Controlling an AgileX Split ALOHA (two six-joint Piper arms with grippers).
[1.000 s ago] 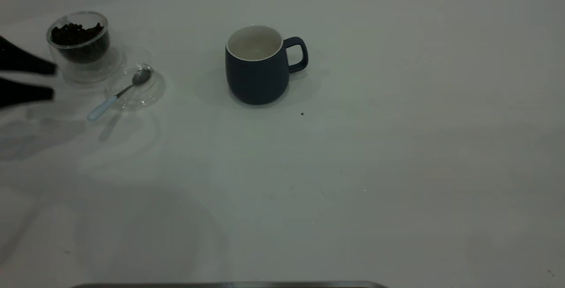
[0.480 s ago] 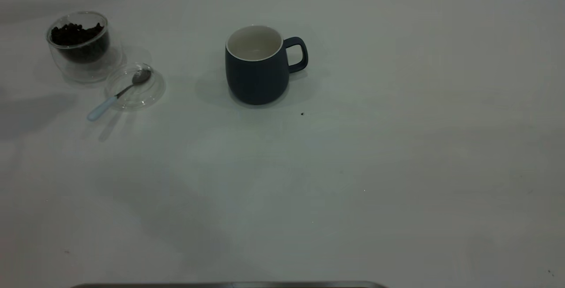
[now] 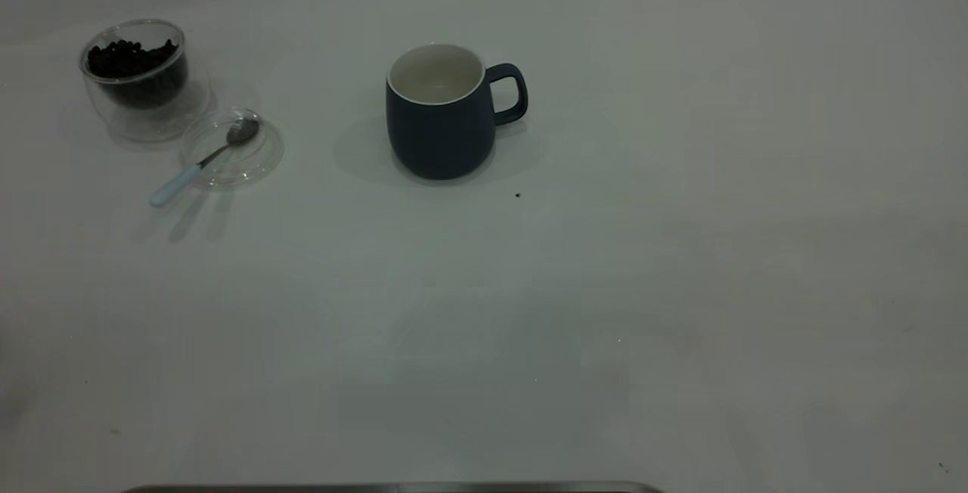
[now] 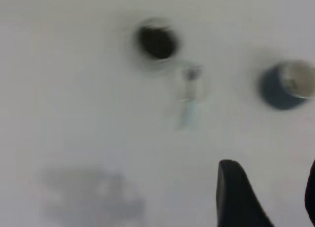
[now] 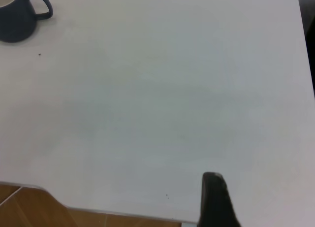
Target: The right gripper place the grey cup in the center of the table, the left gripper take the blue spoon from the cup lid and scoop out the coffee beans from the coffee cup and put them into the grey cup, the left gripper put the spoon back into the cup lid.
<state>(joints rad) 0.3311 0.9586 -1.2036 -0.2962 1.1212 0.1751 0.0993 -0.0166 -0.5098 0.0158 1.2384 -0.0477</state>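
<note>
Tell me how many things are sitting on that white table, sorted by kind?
Cups: 2, the dark blue-grey mug with a loop handle and the clear glass cup holding dark coffee beans.
Lids: 1, the flat clear round lid.
Spoons: 1, the pale-blue-handled metal spoon, its bowl resting in the lid.
Total: 4, counting the beans as the glass cup's contents.

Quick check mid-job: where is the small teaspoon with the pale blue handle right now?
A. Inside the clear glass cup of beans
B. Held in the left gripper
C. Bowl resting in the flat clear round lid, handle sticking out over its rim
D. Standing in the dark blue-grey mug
C: the pale-blue-handled teaspoon lies with its metal bowl in the flat clear round lid, its handle reaching out over the rim towards the white table.
</note>
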